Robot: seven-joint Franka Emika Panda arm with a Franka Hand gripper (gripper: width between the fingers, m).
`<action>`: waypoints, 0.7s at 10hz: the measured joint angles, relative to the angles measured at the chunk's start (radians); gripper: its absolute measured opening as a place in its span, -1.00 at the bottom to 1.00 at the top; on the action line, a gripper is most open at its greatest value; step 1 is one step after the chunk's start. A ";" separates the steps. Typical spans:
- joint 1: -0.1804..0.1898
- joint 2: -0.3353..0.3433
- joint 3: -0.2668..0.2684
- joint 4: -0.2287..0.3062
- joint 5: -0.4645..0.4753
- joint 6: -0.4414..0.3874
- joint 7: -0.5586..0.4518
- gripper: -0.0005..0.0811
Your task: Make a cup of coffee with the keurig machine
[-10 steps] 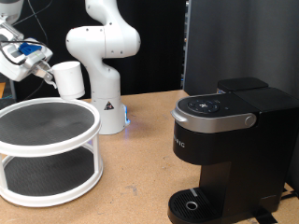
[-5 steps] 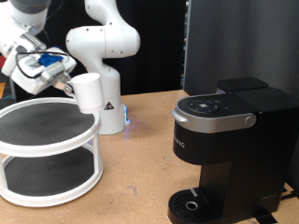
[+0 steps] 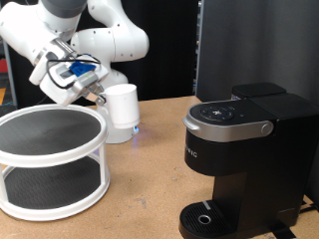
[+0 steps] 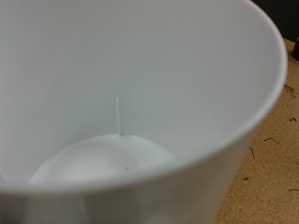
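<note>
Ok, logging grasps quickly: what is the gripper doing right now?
Gripper: shut on the white mug, carrying it in the air beside the two-tier round rack, away from the Keurig machine.

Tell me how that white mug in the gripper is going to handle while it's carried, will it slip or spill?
The white mug looks rigid and smooth, so it could slip in the gripper. The wrist view shows its inside empty: nothing to spill, and probably light. It looks plastic, so a drop onto the table probably wouldn't chip it.
</note>
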 joint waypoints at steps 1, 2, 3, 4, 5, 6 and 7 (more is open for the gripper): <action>0.021 0.005 0.020 -0.001 0.028 0.027 0.008 -0.80; 0.040 0.009 0.038 -0.001 0.054 0.055 0.016 -0.80; 0.052 0.014 0.053 -0.001 0.069 0.070 0.026 -0.80; 0.059 0.019 0.064 0.000 0.074 0.078 0.030 -0.80; 0.060 0.023 0.070 0.001 0.074 0.082 0.030 -0.80; 0.060 0.023 0.070 0.001 0.074 0.081 0.030 -0.80; 0.060 0.023 0.068 0.001 0.074 0.079 0.030 -0.80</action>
